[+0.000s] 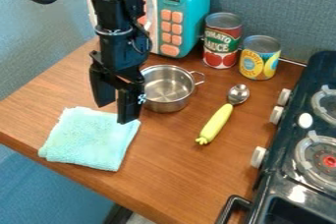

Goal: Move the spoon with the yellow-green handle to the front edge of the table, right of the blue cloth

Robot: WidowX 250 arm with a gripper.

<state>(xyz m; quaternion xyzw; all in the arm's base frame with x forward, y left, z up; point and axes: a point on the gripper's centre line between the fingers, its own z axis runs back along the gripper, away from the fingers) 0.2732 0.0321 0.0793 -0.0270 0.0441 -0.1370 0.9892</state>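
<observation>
My black gripper (115, 112) hangs open over the upper edge of a folded light teal cloth (91, 140), with nothing visible between its fingers. Just right of the gripper stands a small metal pot (172, 101), its handle pointing to the right; the gripper covers part of its left side in this view. Right of the pot, a spoon (215, 124) with a yellow-green handle and a metal bowl lies diagonally on the wooden table (181, 174).
Behind the pot are a teal toy microwave (190, 2) with orange buttons, a red and green can (222, 40) and a yellow and blue can (259, 57). A dark toy stove (289, 142) with white knobs and a handle occupies the right side. The table's front edge runs below the cloth.
</observation>
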